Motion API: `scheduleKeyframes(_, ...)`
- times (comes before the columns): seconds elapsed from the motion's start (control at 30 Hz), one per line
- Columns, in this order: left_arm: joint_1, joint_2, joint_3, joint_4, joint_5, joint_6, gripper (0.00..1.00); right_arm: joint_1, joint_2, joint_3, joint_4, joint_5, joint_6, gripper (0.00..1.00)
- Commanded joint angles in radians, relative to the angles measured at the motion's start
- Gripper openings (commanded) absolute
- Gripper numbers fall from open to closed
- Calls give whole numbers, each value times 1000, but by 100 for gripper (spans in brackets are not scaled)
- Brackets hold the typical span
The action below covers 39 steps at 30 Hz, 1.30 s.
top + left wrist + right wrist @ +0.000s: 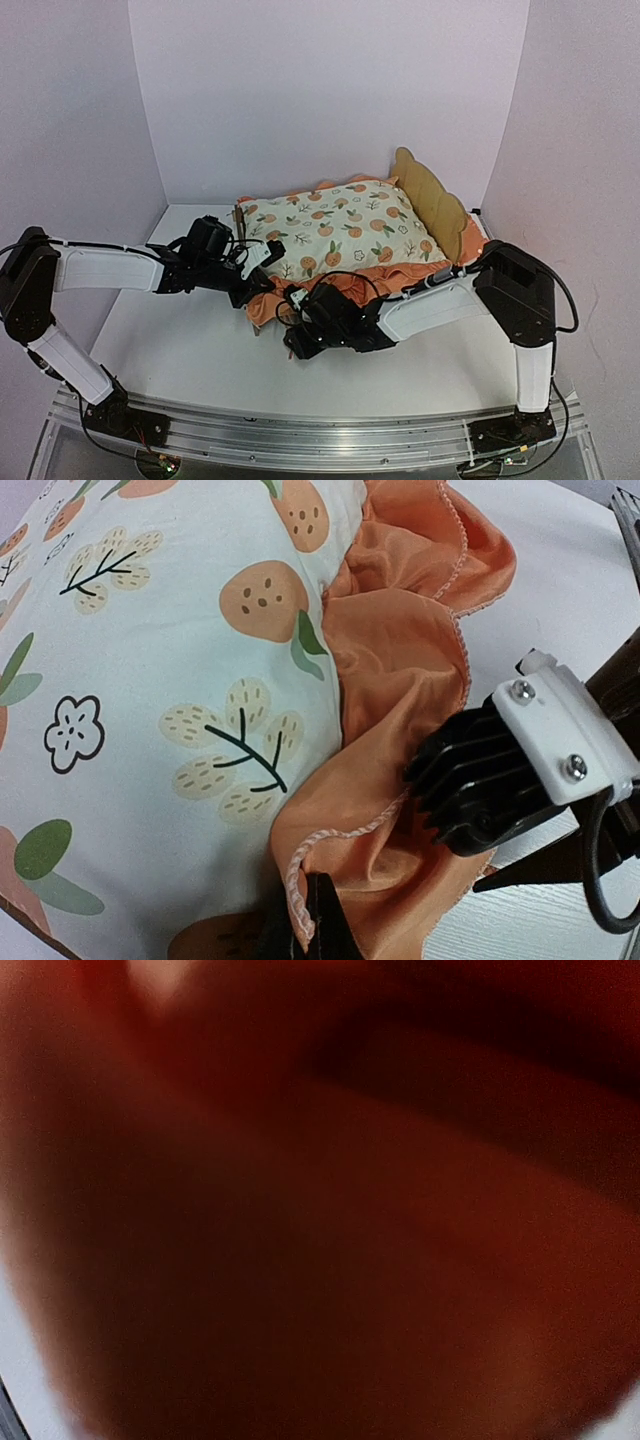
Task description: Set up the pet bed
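The pet bed shows its plywood scalloped headboard (430,195) at the back right; the rest of the frame is mostly hidden under the orange-print mattress pad (340,235), which lies on it. My left gripper (258,283) is at the pad's front left corner. In the left wrist view it (300,925) is shut on the corded edge of the pad's orange ruffle (400,650). My right gripper (300,325) is pushed in at the ruffle's near edge, right next to the left one. Its black body (490,780) shows in the left wrist view. Its own camera sees only blurred orange-red fabric (320,1200), so its jaws are hidden.
White walls close in the white table (200,350) at the back and both sides. Some orange fabric (472,237) sticks out beside the headboard, close to the right wall. The metal base rail (320,430) runs along the near edge.
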Motion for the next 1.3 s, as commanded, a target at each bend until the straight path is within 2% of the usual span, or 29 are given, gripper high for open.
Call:
scheduleKeyframes(0.0,4,7,23,9,14,-18,0,45,53,48,5,170,-40,57)
scheduleKeyframes(0.13,5,6,20,9,16,-27,0,71,95,65,3,311,-78,58)
scheduleKeyframes(0.27,6,5,17,14,18,-36,0,78,157,98,3,329,-106,55)
scheduleKeyframes(0.33,6,5,17,14,21,-39,0,78,183,103,3,306,-105,44)
scheduleKeyframes(0.43,8,-1,20,15,25,-41,0,78,156,57,7,293,-91,9)
scheduleKeyframes(0.47,8,-3,20,15,28,-41,0,78,133,33,11,282,-97,2)
scheduleKeyframes(0.5,10,-4,20,14,32,-40,0,78,107,7,15,263,-109,0)
scheduleKeyframes(0.7,25,6,27,58,25,-20,6,74,-89,-132,24,-37,-182,0)
scheduleKeyframes(0.8,34,12,36,78,14,-6,18,71,-172,-165,24,-188,-177,0)
scheduleKeyframes(0.93,41,3,52,60,31,4,38,64,-241,-180,24,-315,-165,0)
scheduleKeyframes(1.1,42,-59,50,-12,198,73,51,19,-276,-159,32,-412,-119,0)
scheduleKeyframes(1.27,29,-189,-22,-34,394,94,49,-21,-288,-196,35,-434,4,0)
